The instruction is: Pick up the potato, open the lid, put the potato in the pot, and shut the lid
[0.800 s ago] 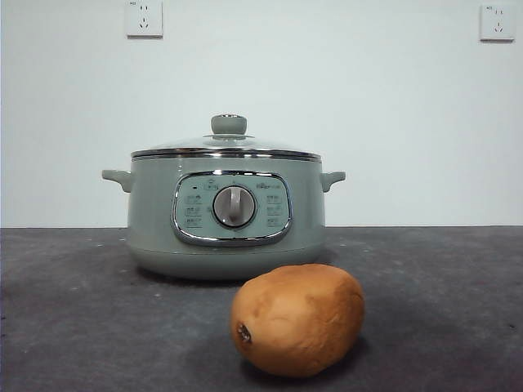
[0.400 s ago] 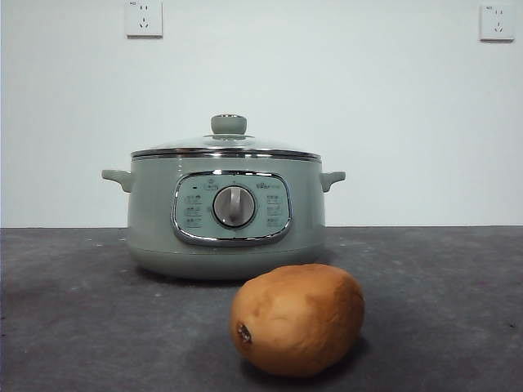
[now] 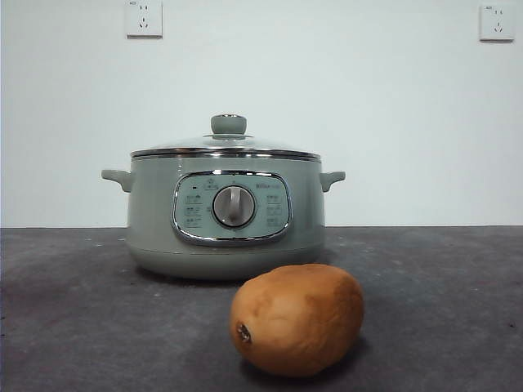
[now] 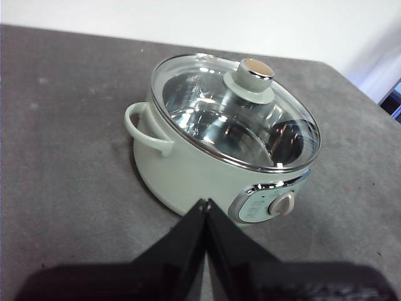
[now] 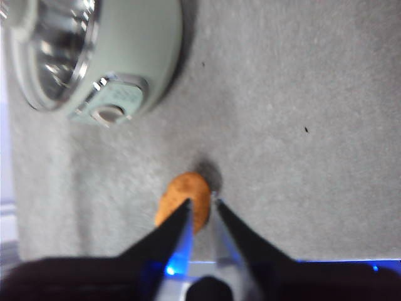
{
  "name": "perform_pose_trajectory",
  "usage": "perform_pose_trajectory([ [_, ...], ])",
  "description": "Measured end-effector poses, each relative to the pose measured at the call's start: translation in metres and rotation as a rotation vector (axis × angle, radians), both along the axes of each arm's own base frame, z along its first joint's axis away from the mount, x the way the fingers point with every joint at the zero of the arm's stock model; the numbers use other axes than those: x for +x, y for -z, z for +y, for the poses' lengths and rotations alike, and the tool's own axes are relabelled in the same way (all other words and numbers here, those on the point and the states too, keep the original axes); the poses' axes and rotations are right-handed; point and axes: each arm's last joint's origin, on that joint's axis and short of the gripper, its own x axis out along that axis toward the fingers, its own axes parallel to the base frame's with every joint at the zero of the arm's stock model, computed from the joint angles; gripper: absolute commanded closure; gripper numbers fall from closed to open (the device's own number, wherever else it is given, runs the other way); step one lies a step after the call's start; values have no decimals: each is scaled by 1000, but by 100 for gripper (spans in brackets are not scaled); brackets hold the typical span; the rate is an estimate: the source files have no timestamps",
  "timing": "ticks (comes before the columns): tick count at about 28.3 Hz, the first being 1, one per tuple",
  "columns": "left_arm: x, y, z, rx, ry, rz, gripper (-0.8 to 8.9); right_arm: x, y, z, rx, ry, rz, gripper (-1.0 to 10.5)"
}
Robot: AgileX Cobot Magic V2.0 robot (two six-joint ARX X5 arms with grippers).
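The orange-brown potato lies on the dark table in front of the sage-green pot. The glass lid sits shut on the pot. Neither arm shows in the front view. My left gripper is shut and empty, high above the table near the pot, looking down on the lid. My right gripper hangs high off to the side of the potato with its jaws a little apart and nothing between them. The pot also shows in the right wrist view, which is blurred.
The grey table runs to a white wall with two sockets. The pot's side handles stick out to both sides. The table's far edge shows beyond the pot in the left wrist view.
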Motion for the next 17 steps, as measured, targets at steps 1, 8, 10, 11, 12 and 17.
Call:
perform_pose_trajectory([
  [1, 3, -1, 0, 0, 0, 11, 818, 4, 1, 2, -18, -12, 15, 813],
  [8, 18, 2, 0, 1, 1, 100, 817, 26, 16, 36, -133, -135, 124, 570],
  [10, 20, 5, 0, 2, 1, 125, 817, 30, 20, 55, -145, -175, 133, 460],
  [11, 21, 6, 0, 2, 1, 129, 817, 32, 22, 66, -141, -193, 130, 435],
  [12, 21, 6, 0, 2, 1, 130, 818, 34, 23, 77, -132, -210, 126, 436],
  [17, 21, 6, 0, 2, 1, 131, 818, 36, 44, 134, -111, -254, 207, 436],
])
